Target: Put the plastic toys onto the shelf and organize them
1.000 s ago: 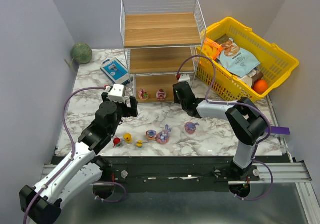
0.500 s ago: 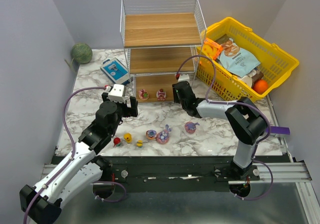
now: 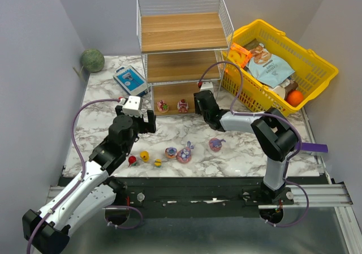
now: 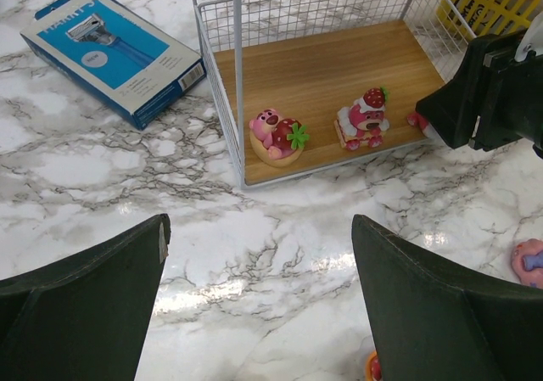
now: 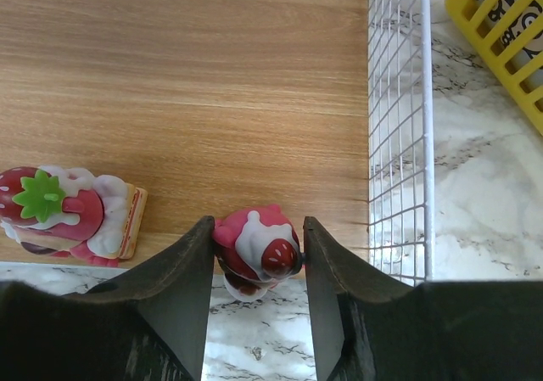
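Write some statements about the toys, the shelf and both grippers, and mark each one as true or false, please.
1. The right gripper grips a pink-red toy at the front edge of the shelf. True.
2. The left gripper is shut on a yellow toy. False: it is open and holds nothing.
3. Two cake-like toys stand on the shelf's bottom board. True.
4. The blue-white box lies in the yellow basket. False: it lies on the table, left of the shelf; the basket stands to the right.
5. Several loose toys lie on the table near the arms. True.
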Controlling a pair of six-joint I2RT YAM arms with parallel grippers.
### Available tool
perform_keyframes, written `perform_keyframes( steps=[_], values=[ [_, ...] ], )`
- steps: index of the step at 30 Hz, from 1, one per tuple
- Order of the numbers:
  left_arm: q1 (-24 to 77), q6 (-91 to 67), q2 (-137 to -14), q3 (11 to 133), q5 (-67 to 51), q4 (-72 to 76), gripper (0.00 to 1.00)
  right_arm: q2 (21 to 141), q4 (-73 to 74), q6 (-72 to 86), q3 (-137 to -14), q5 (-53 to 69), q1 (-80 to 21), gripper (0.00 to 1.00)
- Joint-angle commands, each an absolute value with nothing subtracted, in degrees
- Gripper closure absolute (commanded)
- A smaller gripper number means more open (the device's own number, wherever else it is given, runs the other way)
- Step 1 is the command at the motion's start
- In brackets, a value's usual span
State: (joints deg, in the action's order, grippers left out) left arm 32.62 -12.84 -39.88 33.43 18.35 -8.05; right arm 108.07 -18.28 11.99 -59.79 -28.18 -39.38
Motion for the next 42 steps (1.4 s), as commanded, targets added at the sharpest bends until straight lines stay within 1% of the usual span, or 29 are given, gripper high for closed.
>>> perform_keyframes(
  steps=[1,5,8,9,12,23,30,32,42],
  values=[
    [32.2,-13.4,-39.7,32.9,17.4,-8.3,0.04,109.9,-17.2,13.4,-61.8,-30.1,-38.8,0.58],
    [32.2,-13.4,-39.7,32.7,17.4,-8.3,0.04,110.0,-16.4,14.7,-61.7,-31.1,-38.8,0.51],
    [32.2,-13.4,-39.8,32.8,17.4,-8.3,0.04,109.9,-16.5,14.8,-61.5,-31.7,-38.8,0.45],
    [32.2,-13.4,-39.7,32.8,17.3,-8.3,0.04,109.8,-16.7,14.8,-61.3,-31.8,-38.8,0.41],
    [32.2,-13.4,-39.8,32.8,17.3,-8.3,0.04,109.3,-17.1,14.4,-61.2,-31.7,-38.8,0.37],
    [32.2,-13.4,-39.7,32.8,17.2,-8.3,0.04,107.4,-17.1,14.6,-61.0,-30.9,-38.8,0.34],
    [32.2,-13.6,-39.6,32.8,17.1,-8.2,0.04,103.5,-17.0,15.3,-59.2,-29.8,-38.9,0.32],
    [32.2,-13.5,-39.4,32.7,17.0,-8.2,0.04,102.7,-14.9,16.2,-59.5,-29.9,-38.9,0.32],
    [32.2,-13.9,-38.3,32.5,15.9,-8.3,0.04,98.2,-15.9,16.7,-56.2,-26.8,-38.9,0.3]
  ],
)
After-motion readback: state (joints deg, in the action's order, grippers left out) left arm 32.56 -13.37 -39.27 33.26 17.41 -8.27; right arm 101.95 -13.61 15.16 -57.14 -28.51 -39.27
